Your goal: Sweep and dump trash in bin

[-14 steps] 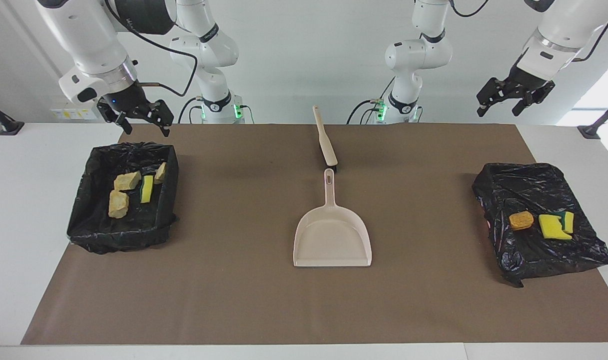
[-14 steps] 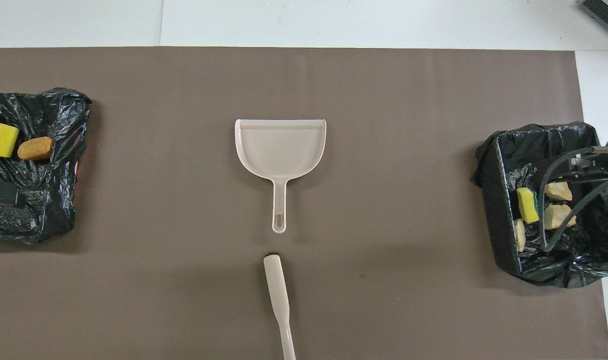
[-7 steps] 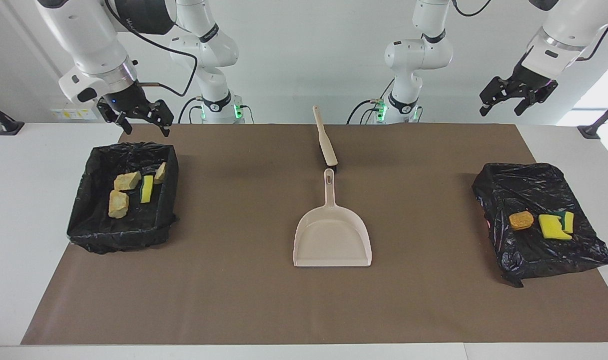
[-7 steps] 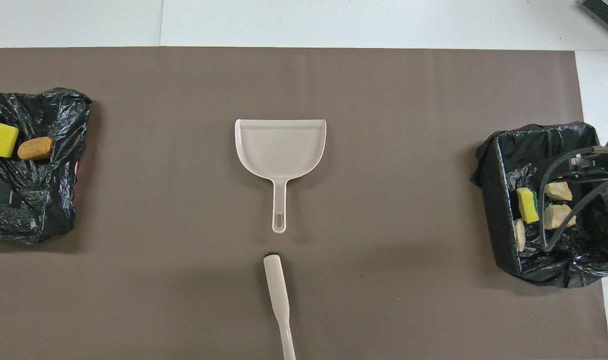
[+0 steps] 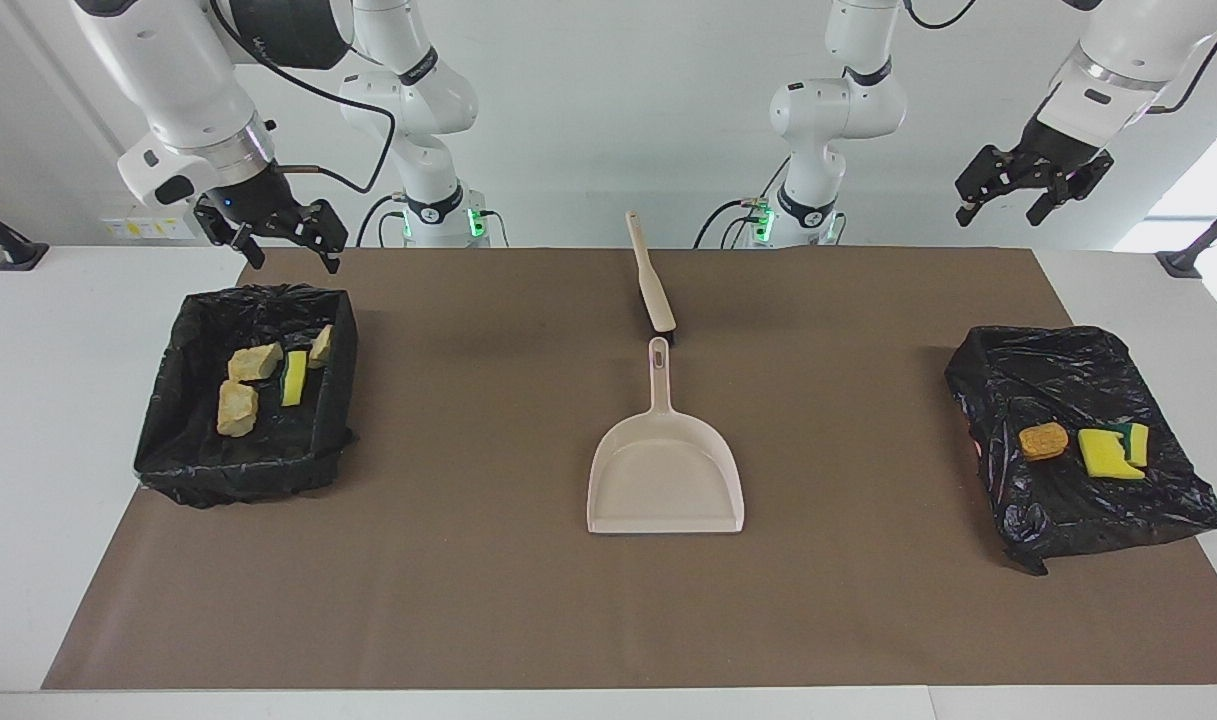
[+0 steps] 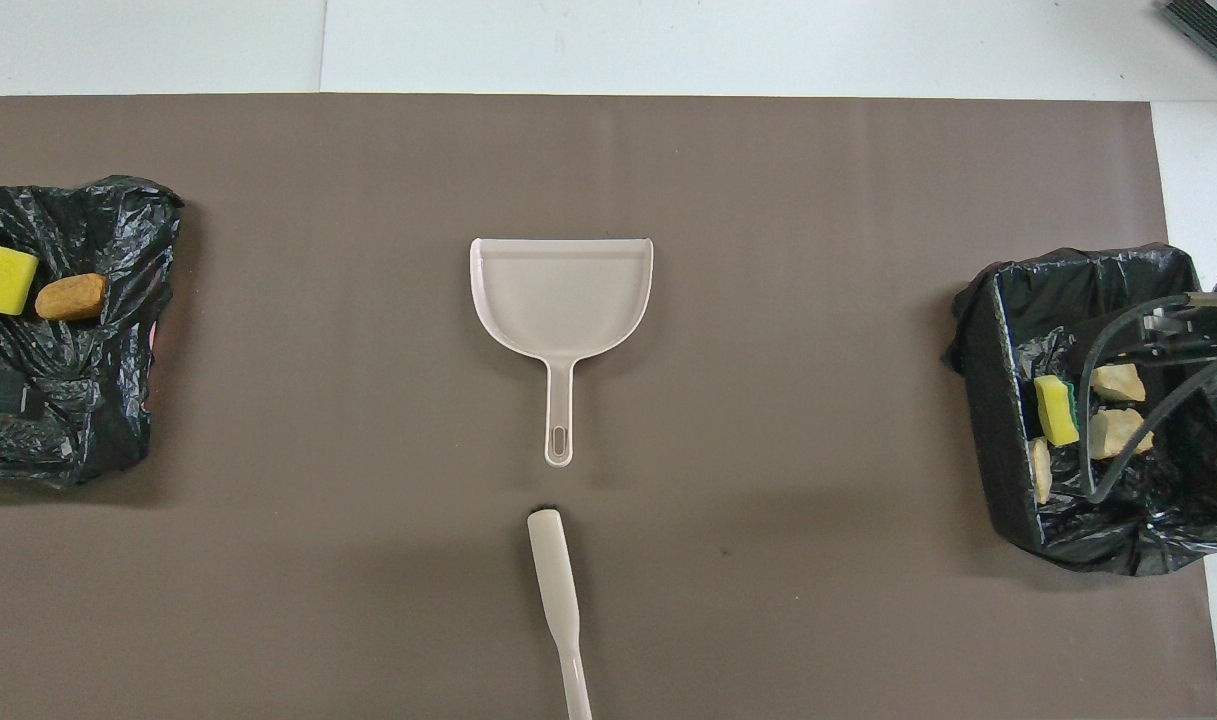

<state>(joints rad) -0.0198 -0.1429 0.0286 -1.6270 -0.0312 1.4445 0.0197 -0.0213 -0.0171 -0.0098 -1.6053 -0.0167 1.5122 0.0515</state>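
Right pincer (image 5: 280, 243) hung released over the counter edge just by the bin (image 5: 340, 330) holding four scraps (image 5: 236, 408). Left pincer (image 5: 1034, 190), released too, was up over the left arm's end, where the other bin (image 5: 1068, 510), seemingly bag-covered, carried three more scraps (image 5: 1044, 441). Dustpan (image 5: 665, 478) and brush (image 5: 652, 285) lay mid-counter.

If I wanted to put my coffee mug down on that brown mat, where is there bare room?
Two wide bare patches: one between the dustpan and the lined bin at the right arm's end, one between the dustpan and the crumpled black bag at the left arm's end. The mat strip farthest from the robots is bare too. It is tight only where the brush nearly meets the dustpan's handle.
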